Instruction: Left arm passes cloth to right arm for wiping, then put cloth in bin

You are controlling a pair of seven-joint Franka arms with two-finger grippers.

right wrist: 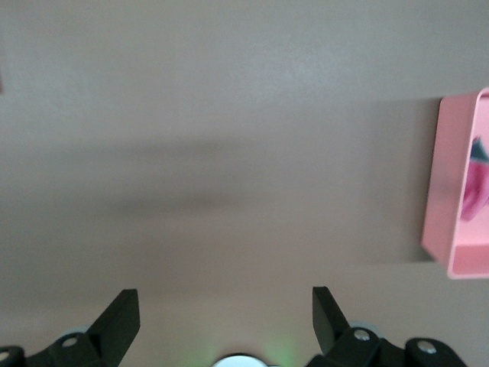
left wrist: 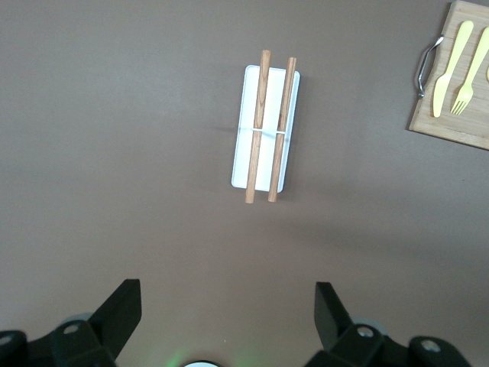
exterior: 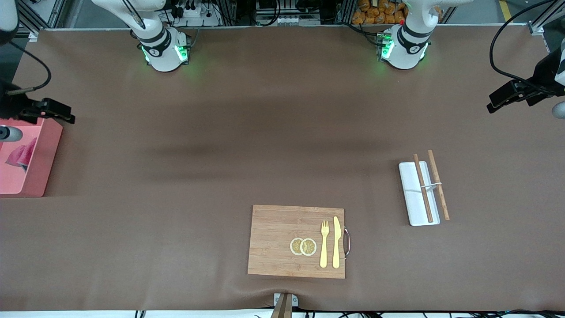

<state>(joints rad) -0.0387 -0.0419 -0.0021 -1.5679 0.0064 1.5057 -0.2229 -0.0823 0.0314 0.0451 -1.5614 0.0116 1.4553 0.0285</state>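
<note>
The magenta-red cloth (exterior: 22, 155) lies inside the pink bin (exterior: 46, 154) at the right arm's end of the table. In the right wrist view the bin (right wrist: 435, 191) and the cloth (right wrist: 474, 191) show at the edge. My right gripper (right wrist: 223, 294) is open and empty, up over bare table beside the bin; its hand shows at the edge of the front view (exterior: 39, 110). My left gripper (left wrist: 227, 284) is open and empty, up over bare table at the left arm's end; its hand shows in the front view (exterior: 516, 92).
A white tray (exterior: 412, 198) with two wooden chopsticks (exterior: 438, 185) lies toward the left arm's end; it also shows in the left wrist view (left wrist: 243, 145). A wooden cutting board (exterior: 273, 238) with a yellow fork, a knife and two lemon slices lies near the front camera.
</note>
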